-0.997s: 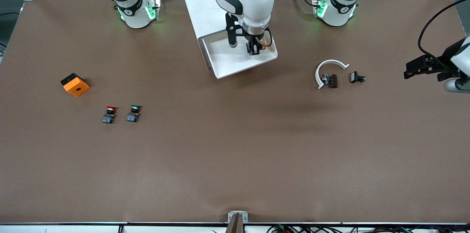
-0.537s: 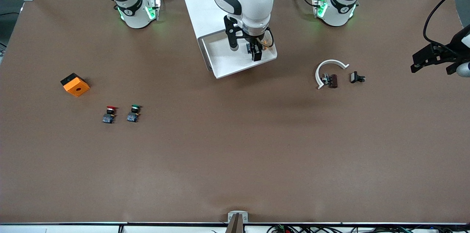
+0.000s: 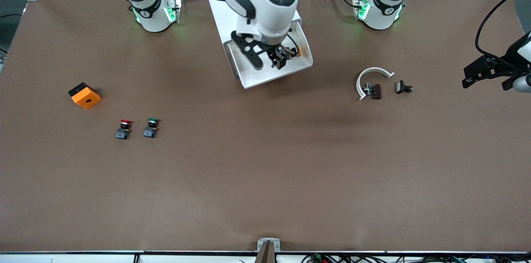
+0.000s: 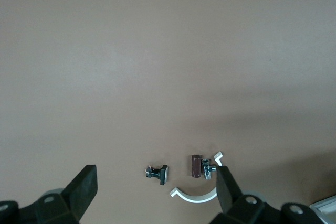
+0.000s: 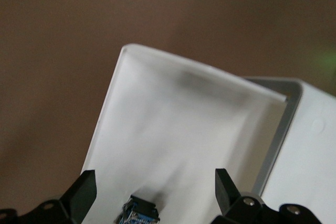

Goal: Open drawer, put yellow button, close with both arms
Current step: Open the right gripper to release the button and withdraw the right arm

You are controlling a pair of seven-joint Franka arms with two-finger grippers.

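The drawer (image 3: 257, 78) stands pulled out of the white cabinet (image 3: 220, 1), a shallow white tray. The yellow button (image 3: 298, 50) lies in it near the wall toward the left arm's end. My right gripper (image 3: 278, 57) hangs open over the tray, beside the button and not touching it. In the right wrist view the open gripper (image 5: 152, 192) is above the tray floor (image 5: 173, 129), and the button's blue-black base (image 5: 140, 214) shows between the fingers. My left gripper (image 3: 468, 78) waits open and empty over the table's left-arm end; it also shows in the left wrist view (image 4: 156, 187).
A red-capped button (image 3: 124, 128) and a green-capped button (image 3: 151, 127) lie toward the right arm's end, with an orange block (image 3: 84, 95) beside them. A white curved piece (image 3: 371, 73), a brown part (image 3: 376, 91) and a small black part (image 3: 403, 87) lie toward the left arm's end.
My right arm has swung toward its own end and turned its wrist over the drawer. The yellow button now lies free in the tray. My left gripper has shifted slightly.
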